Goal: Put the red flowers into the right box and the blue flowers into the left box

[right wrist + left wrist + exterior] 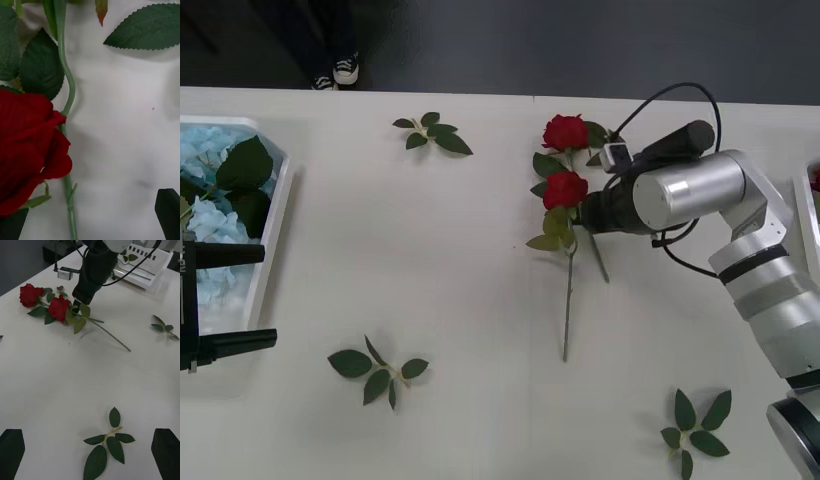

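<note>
Reaching across the table in the front view, the right gripper sits low beside two red flowers; blue flowers fill the left box. Right wrist view: fingers spread around a rose. Left wrist view: left gripper spread, well apart from them.

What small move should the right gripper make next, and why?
Probably close on the nearer red rose: the right gripper is down at its stem on the table, fingers apart, nothing held yet.
</note>
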Tool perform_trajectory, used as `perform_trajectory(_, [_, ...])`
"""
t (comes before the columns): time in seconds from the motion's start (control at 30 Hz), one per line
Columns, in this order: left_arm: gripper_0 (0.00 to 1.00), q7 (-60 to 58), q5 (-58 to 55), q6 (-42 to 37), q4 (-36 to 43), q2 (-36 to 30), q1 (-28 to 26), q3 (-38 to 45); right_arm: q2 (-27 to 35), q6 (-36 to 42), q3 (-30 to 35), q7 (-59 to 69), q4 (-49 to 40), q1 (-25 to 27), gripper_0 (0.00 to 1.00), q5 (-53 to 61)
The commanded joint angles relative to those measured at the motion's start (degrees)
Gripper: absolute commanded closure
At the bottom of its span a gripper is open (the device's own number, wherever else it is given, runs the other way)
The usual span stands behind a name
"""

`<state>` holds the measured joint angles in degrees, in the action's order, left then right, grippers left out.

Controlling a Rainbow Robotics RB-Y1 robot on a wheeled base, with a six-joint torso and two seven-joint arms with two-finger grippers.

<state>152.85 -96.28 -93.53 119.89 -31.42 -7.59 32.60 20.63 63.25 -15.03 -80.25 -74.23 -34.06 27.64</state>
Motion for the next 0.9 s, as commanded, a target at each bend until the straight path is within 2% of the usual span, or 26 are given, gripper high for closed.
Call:
perform_trajectory(0.03, [0.0, 2.1, 0.0, 0.6, 1.6, 0.0, 0.9, 0.5, -2.8, -3.3, 0.4, 1.2, 4.4, -4.6, 0.0, -0.8])
perform_trajectory(0.2, [0.0, 2.1, 0.0, 0.6, 1.6, 0.0, 0.9, 0.5, -3.1, -4.7, 0.4, 0.8, 6.6, -6.0, 0.0, -0.7])
perform_trajectory(0.9, [0.0, 2.1, 0.0, 0.6, 1.6, 0.0, 0.9, 0.5, -2.0, -7.8, 0.4, -2.9, 6.7, -6.1, 0.0, 0.8])
